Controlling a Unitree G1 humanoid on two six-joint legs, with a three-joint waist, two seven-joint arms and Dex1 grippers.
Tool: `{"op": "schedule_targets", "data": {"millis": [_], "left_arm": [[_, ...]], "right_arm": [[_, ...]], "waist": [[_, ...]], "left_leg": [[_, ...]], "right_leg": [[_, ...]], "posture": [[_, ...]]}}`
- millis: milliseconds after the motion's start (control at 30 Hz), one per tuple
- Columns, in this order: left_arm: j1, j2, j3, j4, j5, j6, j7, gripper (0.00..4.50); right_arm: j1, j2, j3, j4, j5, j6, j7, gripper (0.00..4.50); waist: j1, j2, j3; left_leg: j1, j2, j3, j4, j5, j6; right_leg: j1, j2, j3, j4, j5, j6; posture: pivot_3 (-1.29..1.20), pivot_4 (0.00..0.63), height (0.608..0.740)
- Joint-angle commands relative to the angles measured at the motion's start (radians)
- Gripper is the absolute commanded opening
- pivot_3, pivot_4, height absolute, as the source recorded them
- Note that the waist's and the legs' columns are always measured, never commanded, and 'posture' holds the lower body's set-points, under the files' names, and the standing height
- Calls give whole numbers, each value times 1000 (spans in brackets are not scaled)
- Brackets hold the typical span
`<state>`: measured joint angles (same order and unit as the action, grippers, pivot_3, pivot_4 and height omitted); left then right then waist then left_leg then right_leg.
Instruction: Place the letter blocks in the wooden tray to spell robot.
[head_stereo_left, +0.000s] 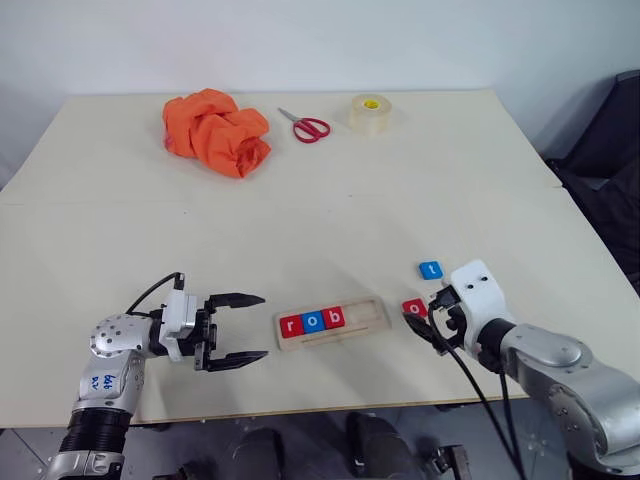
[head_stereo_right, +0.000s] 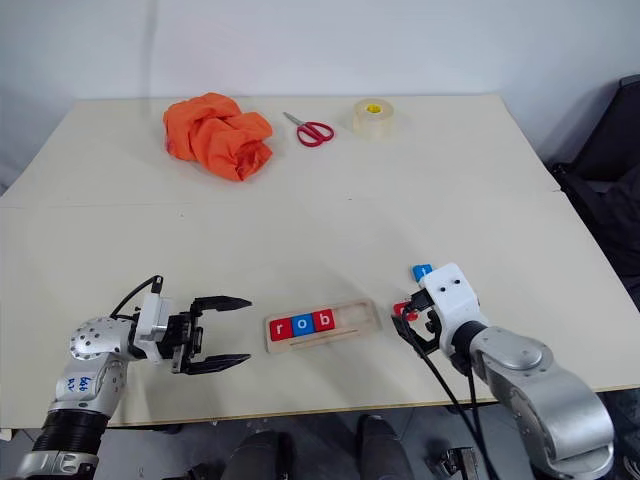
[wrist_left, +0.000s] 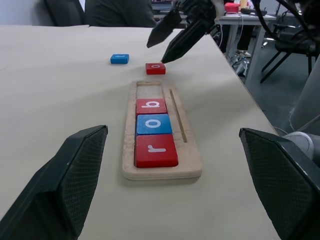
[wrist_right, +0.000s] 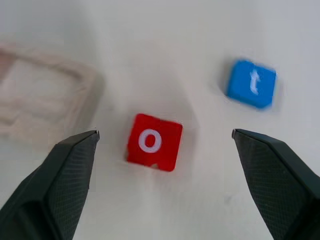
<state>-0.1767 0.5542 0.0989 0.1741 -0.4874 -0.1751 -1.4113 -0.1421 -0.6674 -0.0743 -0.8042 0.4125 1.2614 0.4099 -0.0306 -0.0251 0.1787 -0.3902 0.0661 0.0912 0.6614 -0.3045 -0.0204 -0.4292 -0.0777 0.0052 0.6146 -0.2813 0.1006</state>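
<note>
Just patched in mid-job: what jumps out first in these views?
The wooden tray near the table's front edge holds a red r, blue o and red b, with its right end unfilled. Just right of it, the open right gripper hangs over a loose red o, with a blue t lying beyond. At the far side sit a bright orange cloth, red scissors and a tape roll.

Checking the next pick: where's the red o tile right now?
In the left eye view the red o tile lies on the table right of the wooden tray, near the blue t tile, below the open right gripper.
</note>
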Motion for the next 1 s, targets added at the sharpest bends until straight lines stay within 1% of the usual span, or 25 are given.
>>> {"op": "schedule_targets", "data": {"millis": [33,100,167,233,333,433,700,733,767,833,1000], "left_arm": [[-3,-10,2,-5,-16,-18,-5,4500],[-2,-14,0,-4,-13,-23,-5,4500],[4,-20,-3,-5,-11,-31,-5,4500],[12,-24,-4,-12,-10,-35,-1,4500],[27,-32,0,-28,-10,-42,10,4500],[53,-34,4,-53,-12,-46,25,4500],[130,-31,14,-126,-16,-43,79,4500],[136,-30,15,-132,-16,-42,84,4500],[139,-30,14,-136,-16,-42,88,4500],[142,-29,15,-140,-16,-42,96,4500],[143,-26,15,-139,-17,-44,105,4500]], "right_arm": [[-25,-181,68,58,11,-167,215,4490],[-34,-260,107,104,-4,-263,302,4490],[-68,-344,180,202,-63,-411,420,4490],[-115,-390,244,298,-117,-531,508,4490],[-213,-389,327,435,-179,-657,609,4490],[-286,-368,390,552,-243,-753,678,4490],[-371,-330,461,719,-339,-904,813,4490],[-382,-324,468,743,-356,-921,820,4104],[-390,-318,471,762,-368,-937,827,3871],[-411,-304,472,794,-382,-953,840,3191],[-443,-282,449,812,-388,-955,866,1540]], "waist": [[1,0,0],[2,0,0],[1,0,0],[1,0,0],[-1,0,0],[2,1,1],[2,2,1],[3,2,1],[2,1,1],[2,1,1],[1,1,1]], "left_leg": [[0,0,0,0,0,0],[0,0,0,0,0,0],[0,0,0,0,0,1],[0,0,1,0,-1,1],[0,0,2,1,-1,1],[0,0,2,1,-1,1],[0,0,2,1,-1,1],[0,0,2,1,-1,1],[0,0,2,1,-1,1],[1,0,2,2,-1,1],[2,0,3,4,0,1]], "right_leg": [[0,0,0,0,0,0],[1,0,0,-2,0,0],[1,0,0,-3,0,1],[1,0,1,-4,0,1],[1,0,1,-4,1,2],[1,0,1,-3,1,3],[1,0,1,-3,1,3],[1,0,1,-3,1,3],[1,0,1,-3,1,3],[2,-1,1,-3,2,3],[3,-1,2,-3,3,-1]], "posture": [[0,150,740],[0,150,740],[0,150,740],[0,150,740],[0,150,740],[0,150,740],[0,150,740],[0,150,740],[0,150,740],[0,150,740],[0,150,740]]}}
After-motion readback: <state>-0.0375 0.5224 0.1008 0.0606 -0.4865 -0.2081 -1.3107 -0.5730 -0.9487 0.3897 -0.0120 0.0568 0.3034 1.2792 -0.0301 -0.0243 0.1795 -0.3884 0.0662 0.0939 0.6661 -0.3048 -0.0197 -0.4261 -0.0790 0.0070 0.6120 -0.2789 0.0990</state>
